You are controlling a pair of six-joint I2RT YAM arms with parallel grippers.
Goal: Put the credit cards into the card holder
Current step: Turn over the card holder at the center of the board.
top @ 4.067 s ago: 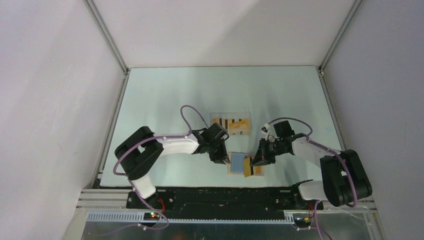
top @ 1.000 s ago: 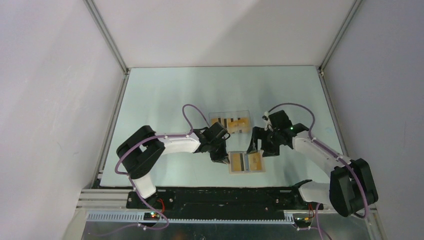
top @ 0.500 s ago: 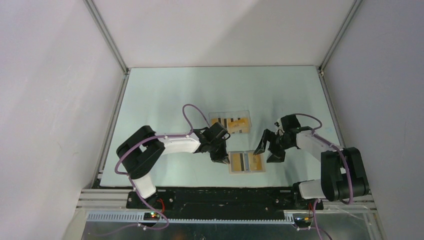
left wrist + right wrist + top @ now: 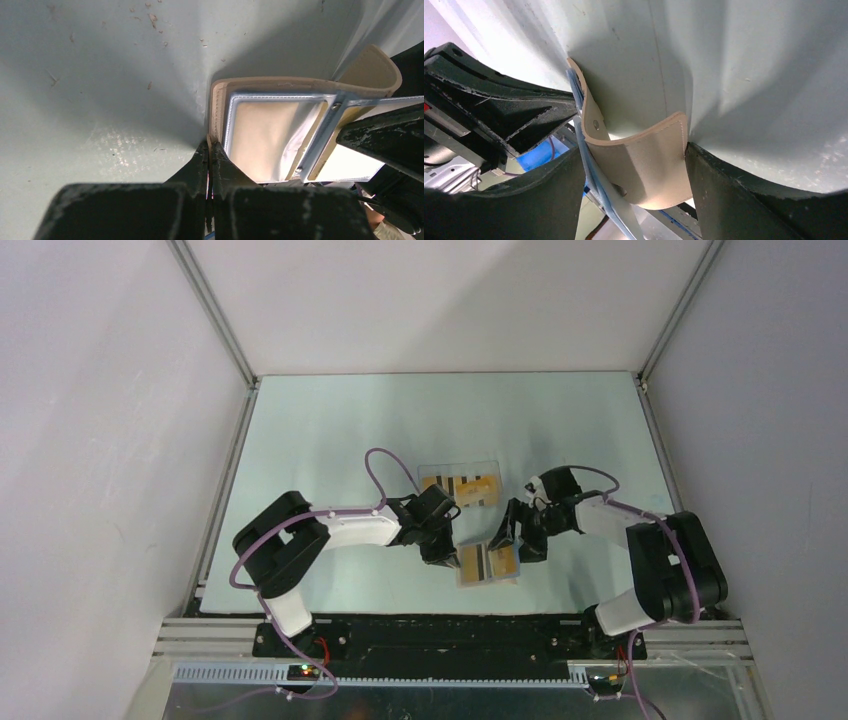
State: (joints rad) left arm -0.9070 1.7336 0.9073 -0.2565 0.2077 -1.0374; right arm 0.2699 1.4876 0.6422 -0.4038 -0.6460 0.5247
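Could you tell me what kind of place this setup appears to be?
Likely a lab robot test cell: plain white walls box in a pale table, with two arms bolted to a metal frame at its near edge.

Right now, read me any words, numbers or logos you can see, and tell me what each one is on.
None can be read.
Credit cards in the clear tray: dark stripes only, any print too small.
Card holder: plain tan cover, clear pockets, no lettering visible.
Arms and table: no labels legible.
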